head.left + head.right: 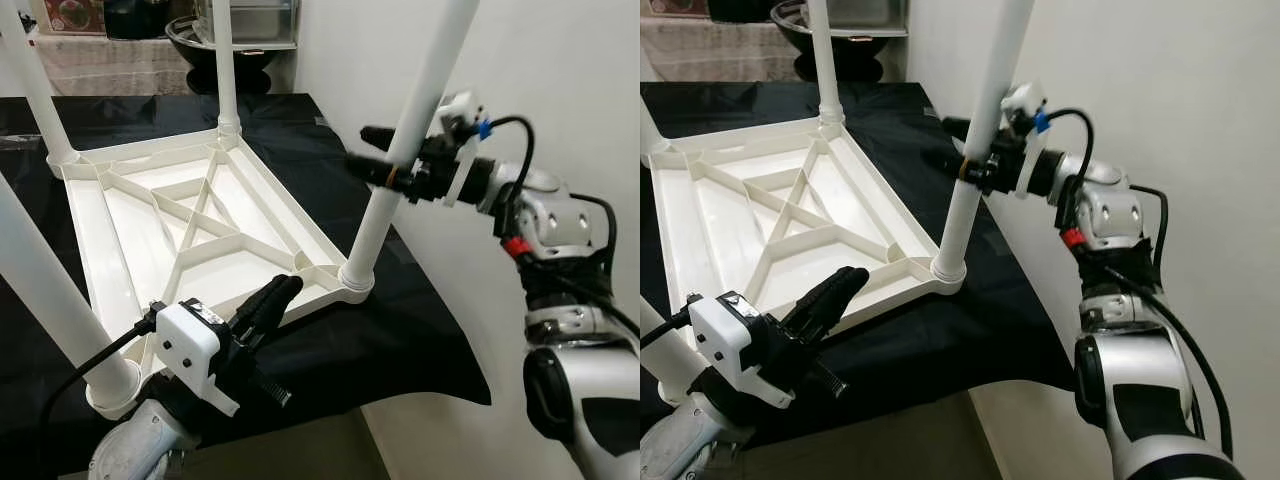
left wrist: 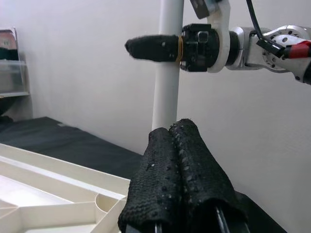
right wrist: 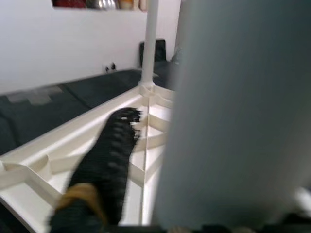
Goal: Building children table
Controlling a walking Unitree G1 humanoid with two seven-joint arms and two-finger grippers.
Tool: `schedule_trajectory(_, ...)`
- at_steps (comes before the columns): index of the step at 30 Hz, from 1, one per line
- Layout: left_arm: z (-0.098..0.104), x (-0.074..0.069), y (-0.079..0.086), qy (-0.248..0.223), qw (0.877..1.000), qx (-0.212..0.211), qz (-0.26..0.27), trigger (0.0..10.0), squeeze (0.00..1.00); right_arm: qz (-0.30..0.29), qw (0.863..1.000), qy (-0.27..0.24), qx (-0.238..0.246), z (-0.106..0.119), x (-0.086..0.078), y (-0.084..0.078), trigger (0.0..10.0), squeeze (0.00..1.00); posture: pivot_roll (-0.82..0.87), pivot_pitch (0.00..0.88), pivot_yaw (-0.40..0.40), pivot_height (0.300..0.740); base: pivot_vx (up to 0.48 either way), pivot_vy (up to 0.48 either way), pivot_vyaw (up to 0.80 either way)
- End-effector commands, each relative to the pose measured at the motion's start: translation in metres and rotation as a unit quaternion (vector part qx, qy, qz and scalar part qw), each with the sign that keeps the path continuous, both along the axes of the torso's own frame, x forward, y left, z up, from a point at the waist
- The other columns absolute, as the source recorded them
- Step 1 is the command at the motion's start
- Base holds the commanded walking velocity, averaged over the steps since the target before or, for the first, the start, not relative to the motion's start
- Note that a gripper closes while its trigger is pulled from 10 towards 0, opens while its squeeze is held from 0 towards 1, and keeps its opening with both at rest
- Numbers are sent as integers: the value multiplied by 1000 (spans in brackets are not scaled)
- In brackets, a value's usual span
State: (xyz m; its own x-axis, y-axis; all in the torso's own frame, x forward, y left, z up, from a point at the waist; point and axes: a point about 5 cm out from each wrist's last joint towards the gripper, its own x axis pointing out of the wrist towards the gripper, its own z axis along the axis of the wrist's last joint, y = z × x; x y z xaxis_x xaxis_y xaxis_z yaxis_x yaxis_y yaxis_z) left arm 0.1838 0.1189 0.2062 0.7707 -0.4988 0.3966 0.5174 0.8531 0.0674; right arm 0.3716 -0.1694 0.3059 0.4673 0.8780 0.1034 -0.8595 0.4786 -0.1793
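Observation:
The white children's table (image 1: pixel 130 225) lies upside down on a black cloth, ribs showing, with its legs pointing up. My right gripper (image 1: pixel 365 148) is open around the near-right leg (image 1: pixel 375 225) about halfway up, and its black fingers (image 2: pixel 146 47) reach past the pole. That leg stands in its corner socket (image 1: pixel 355 280), tilted a little. My left gripper (image 1: pixel 285 290) is low at the tabletop's front rim with its two fingers (image 2: pixel 180 165) pressed together and nothing between them, a short way from the socket. The near-left leg (image 1: pixel 50 290) rises beside my left arm.
The black cloth (image 1: pixel 420 350) ends just in front of the table and at the right, close to a white wall (image 1: pixel 560 70). Behind stand a dark bowl (image 1: pixel 195 40) and shelving. Two more legs (image 1: pixel 225 60) rise at the far corners.

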Motion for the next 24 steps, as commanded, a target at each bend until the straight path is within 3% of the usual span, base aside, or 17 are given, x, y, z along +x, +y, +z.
schedule_trajectory(1, 5, -2, 1, 1, 1000, -6, -2, 10000, 0, 23, 1000, -1, 2, 0, -3, -7, 0, 0, -4, 41, -114, 740, 0, 0, 0)
schedule_trajectory(5, 6, -3, 2, 3, 1000, -6, -1, 10000, 0, 38, 999, 11, 3, -7, -6, -11, 0, 0, -5, 40, -110, 740, 0, 0, 0)
schedule_trajectory(8, 5, -5, 4, 8, 1000, -3, 1, 10000, 0, 2, 999, 39, -26, -27, -4, -10, 0, 0, -2, 42, -111, 740, 0, 0, 0)
schedule_trajectory(9, 4, -7, 6, 11, 1000, 1, 5, 10000, 0, -166, 980, 105, -15, -50, 8, 1, 0, 0, -2, 48, -108, 740, 0, 0, 0)
schedule_trajectory(10, 4, -7, 6, 11, 1000, 1, 5, 10000, 0, -166, 980, 105, -15, -50, 8, 1, 0, 0, -2, 48, -108, 740, 0, 0, 0)
schedule_trajectory(11, 3, -8, 7, 14, 1000, 3, 7, 10000, 0, -293, 945, 147, -18, -66, 12, 5, 0, 0, -2, 48, -108, 740, 0, 0, 0)
schedule_trajectory(12, 4, -9, 9, 17, 1000, 3, 11, 10000, 0, -375, 917, 128, -56, -89, -2, 15, 0, 0, -3, 51, -112, 740, 0, 0, 0)
schedule_trajectory(13, 4, -9, 9, 17, 1000, 3, 11, 10000, 0, -375, 917, 128, -56, -89, -2, 15, 0, 0, -3, 51, -112, 740, 0, 0, 0)
schedule_trajectory(14, 4, -9, 10, 18, 1000, 3, 13, 10000, 0, -413, 900, 125, -59, -104, -16, 25, 0, 0, 2, 54, -113, 740, 0, 0, 0)
schedule_trajectory(15, 4, -9, 10, 18, 1000, 3, 13, 10000, 0, -413, 900, 125, -59, -104, -16, 25, 0, 0, 2, 54, -113, 740, 0, 0, 0)
schedule_trajectory(17, 6, -10, 9, 18, 1000, 3, 14, 10000, 0, -424, 896, 115, -64, -120, -34, 38, 0, 0, 10, 44, -114, 740, 0, 0, 0)
schedule_trajectory(21, 9, -11, 10, 17, 1000, 1, 15, 10000, 0, -420, 894, 145, -59, -128, -34, 43, 0, 0, 3, 39, -117, 740, 0, 0, 0)
schedule_trajectory(24, 10, -11, 12, 18, 1000, -3, 19, 10000, 0, -404, 900, 150, -60, -126, -29, 49, 0, 0, 5, 34, -123, 740, 0, 0, 0)
